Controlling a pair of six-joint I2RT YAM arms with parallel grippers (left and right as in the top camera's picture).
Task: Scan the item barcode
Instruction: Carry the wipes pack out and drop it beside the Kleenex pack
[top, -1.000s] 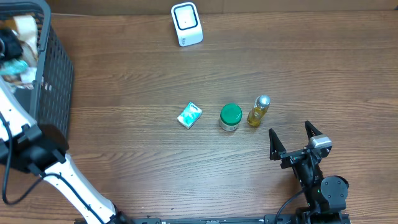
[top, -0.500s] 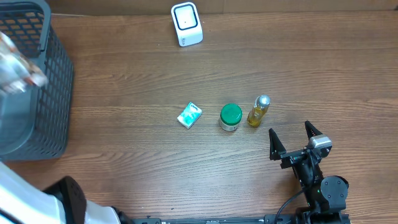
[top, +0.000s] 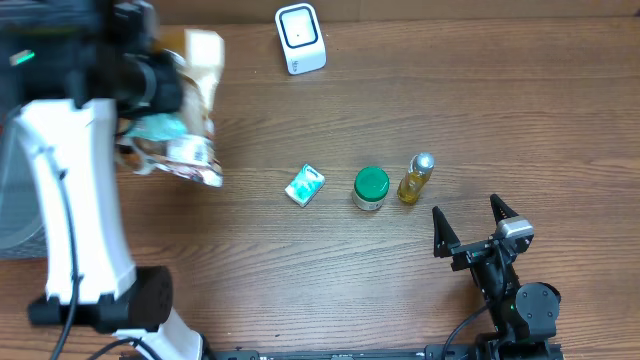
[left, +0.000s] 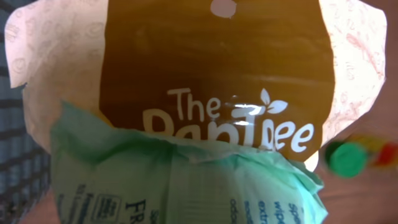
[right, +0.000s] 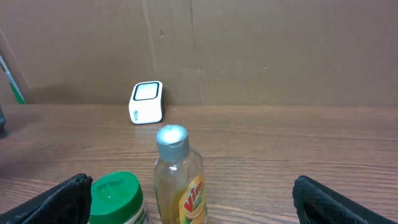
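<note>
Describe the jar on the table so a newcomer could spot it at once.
On the wooden table, three small items stand in a short row near the middle. The jar is the centre one, between a teal packet and a bottle of yellow liquid with a silver cap. It alone has a round, bright green lid.

pouch (left: 211, 74): lower lettering covered by the green pack (left: 174, 180); you can read only "the".
green pack: cut by the bottom edge, small print blurred.
left gripper: jaws hidden from you in both views.
basket (top: 8, 215): mostly behind the blurred left arm (top: 75, 200).
jar (left: 344, 158): a green smear in the left wrist view.
bottle (right: 179, 180): base cut off in the right wrist view.
</note>
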